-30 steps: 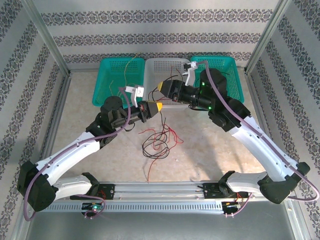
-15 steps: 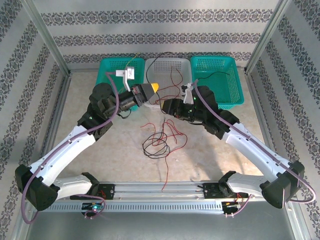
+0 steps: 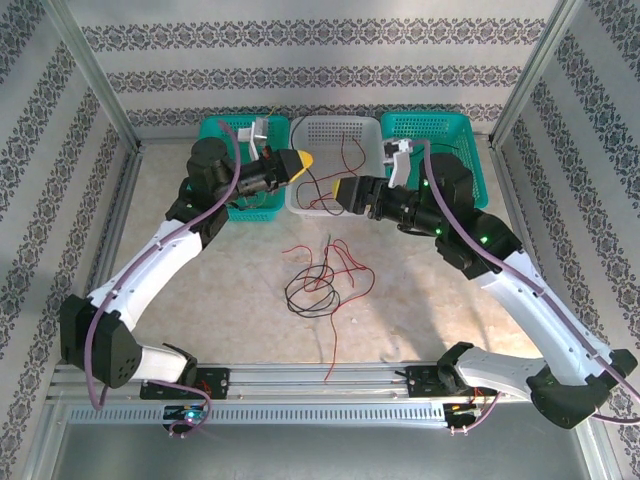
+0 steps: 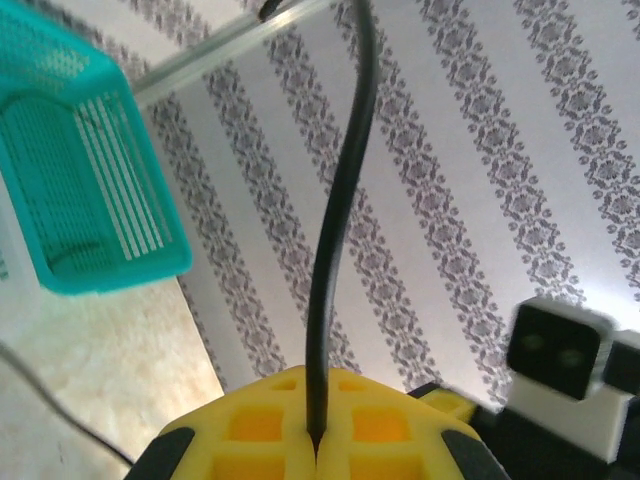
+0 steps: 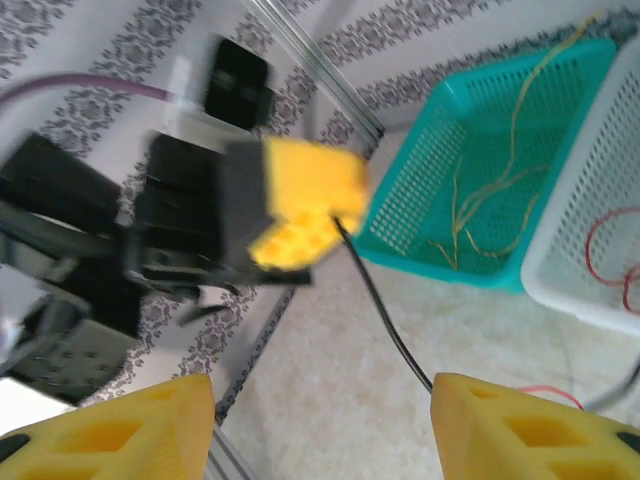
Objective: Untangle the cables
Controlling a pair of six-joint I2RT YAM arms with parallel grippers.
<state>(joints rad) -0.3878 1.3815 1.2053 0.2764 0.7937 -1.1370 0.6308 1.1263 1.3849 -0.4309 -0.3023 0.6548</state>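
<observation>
One black cable (image 4: 330,240) in the left claw's (image 4: 315,425) tight grip

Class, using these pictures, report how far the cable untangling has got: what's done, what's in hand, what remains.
Done: yellow cables lie in the teal basket, a red cable in the white basket. In hand: the left end effector is shut on a black cable; the right end effector is open. Left: a red-and-black tangle on the table.

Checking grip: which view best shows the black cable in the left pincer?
Left wrist: black cable runs into the shut left pincer. Right wrist shows it trailing from that pincer, blurred; top external, faintly.
</observation>
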